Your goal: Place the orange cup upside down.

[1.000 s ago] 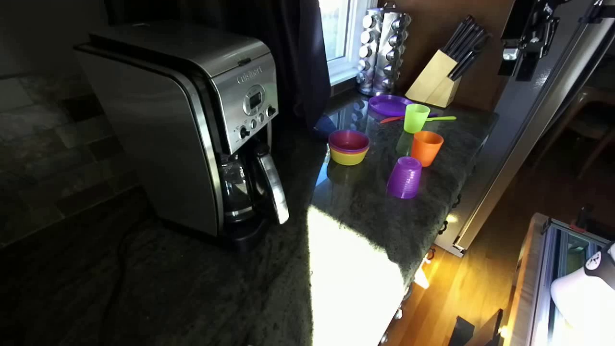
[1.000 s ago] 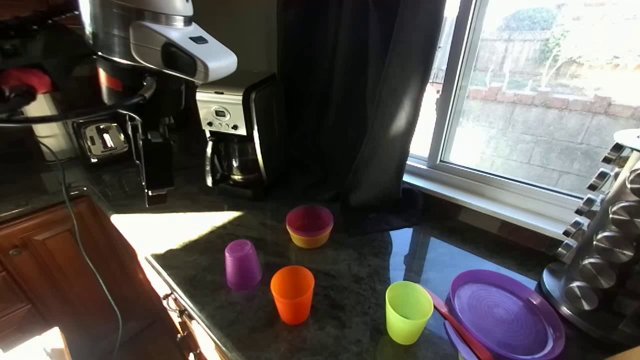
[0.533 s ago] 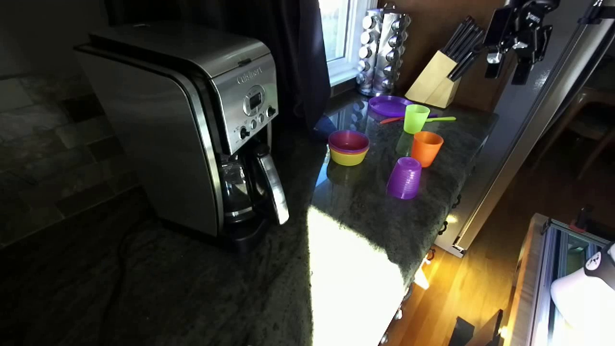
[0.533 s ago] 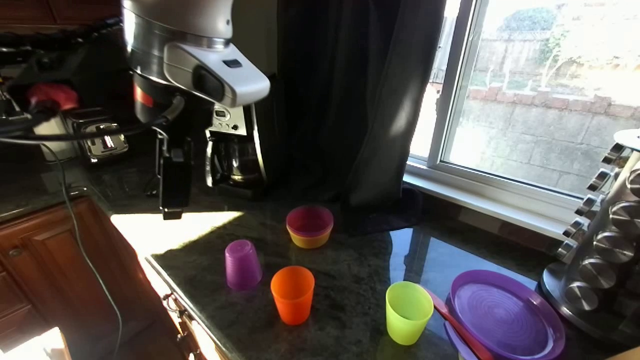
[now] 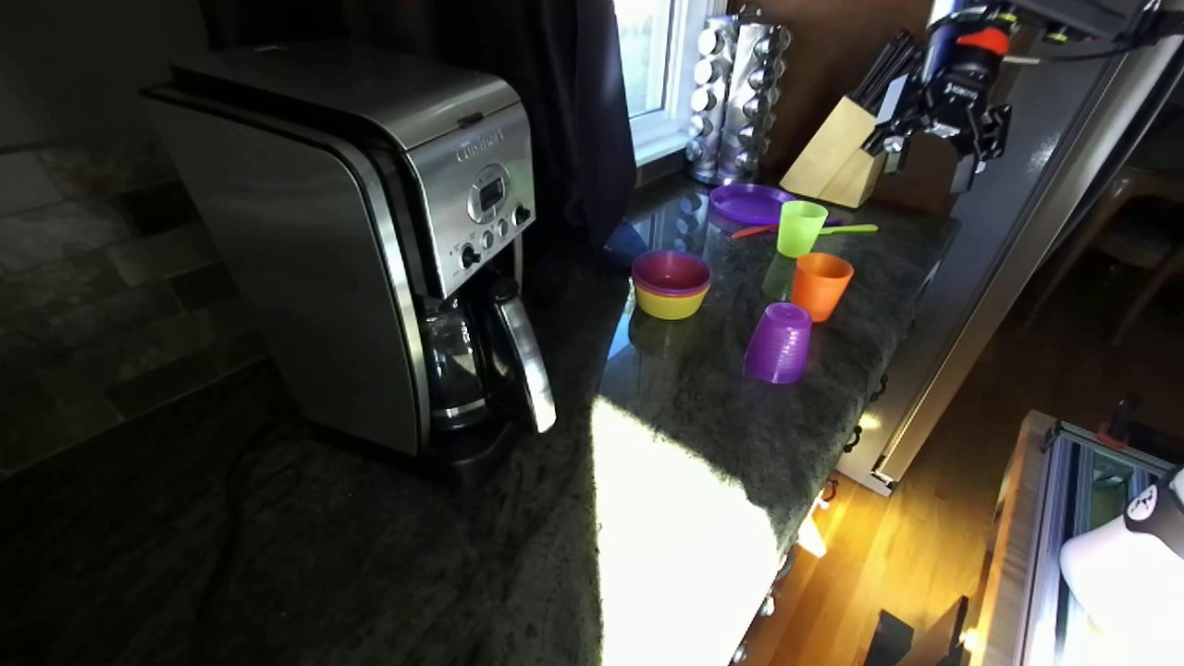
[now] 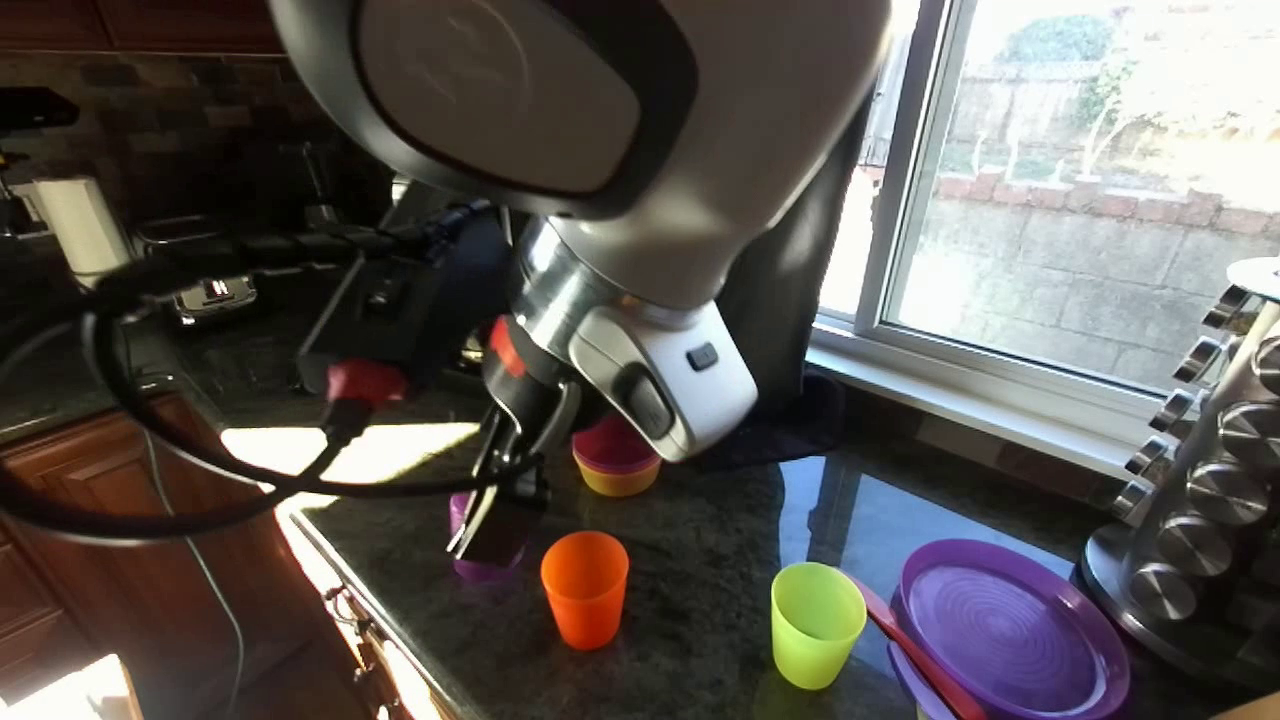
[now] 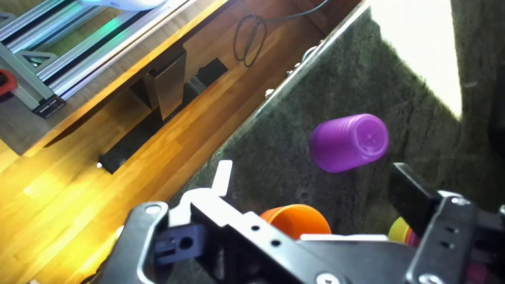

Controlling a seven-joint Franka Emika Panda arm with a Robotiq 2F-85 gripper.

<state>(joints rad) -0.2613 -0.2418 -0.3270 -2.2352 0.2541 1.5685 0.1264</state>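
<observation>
- We take the purple cup (image 5: 779, 344) as our landmark: it stands upside down, base up, on the dark tabletop (image 6: 700, 600).
- We find the orange cup (image 6: 585, 600) just beside the purple cup, with a gap between the two; it stands upright, its open mouth facing up.
- We see the fingers (image 7: 414, 201) spread wide apart above the tabletop; in the wrist view the purple cup shows past their tips, and the orange cup is only partly in sight.
- In an exterior view the arm (image 6: 780, 120) slants down, and we see the fingers in front of the purple cup, hiding part of it.
- We note the stacked bowls (image 5: 668, 306) near the purple cup, farther in from the tabletop's edge; the top one is wine-red inside, the lowest yellow.
- We see the green cup (image 6: 815, 640) upright, farther from the purple cup than the orange cup is.
- Farther still from the purple cup we make out the purple plate (image 6: 1010, 640).
- Near the purple cup, on the side away from the orange cup, we see a patch of sunlight (image 5: 666, 536); well apart from the purple cup stands the coffee maker (image 5: 314, 213).
</observation>
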